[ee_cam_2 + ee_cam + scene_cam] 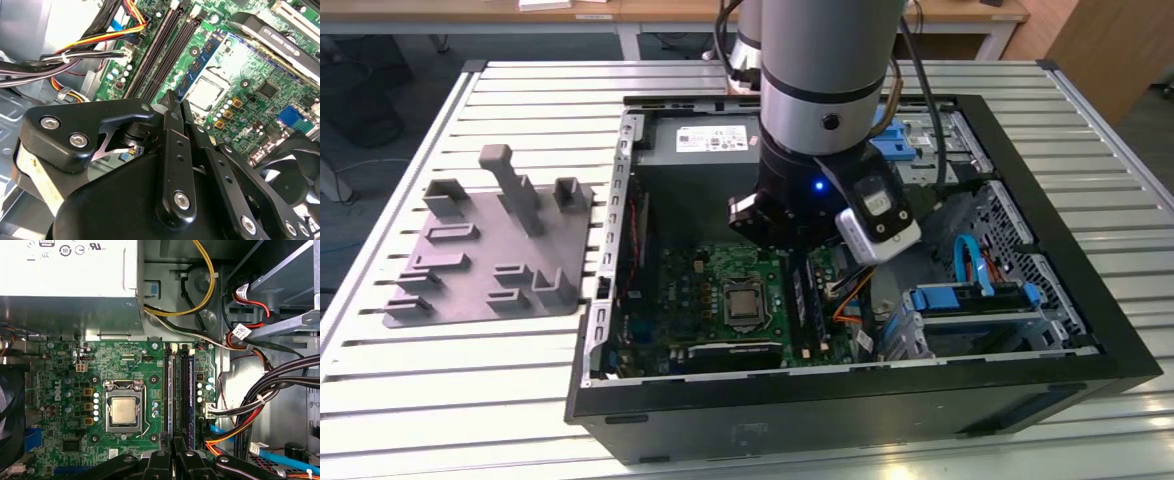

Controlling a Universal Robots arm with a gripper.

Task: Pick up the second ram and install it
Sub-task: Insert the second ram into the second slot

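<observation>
The second ram (200, 61), a thin dark stick with black chips, is held upright between my fingertips over the long black slots (175, 390) on the green motherboard (125, 360), on the CPU side; it is also seen edge-on as the ram (191, 390) in the first wrist view. My gripper (176, 99) is shut, its black fingers closed on the thin stick between them. The fingertips grip the stick close to its end, holding it over the slots. In the exterior view the gripper (781, 240) reaches down into the open computer case over the motherboard (714, 285).
A silver CPU socket (123, 410) lies beside the slots. Bundled cables (260, 405) crowd the other side. The power supply (65, 270) sits at the case's far end, a black fan (295, 172) nearby. A grey pegged tray (480, 290) rests outside, at the exterior view's left.
</observation>
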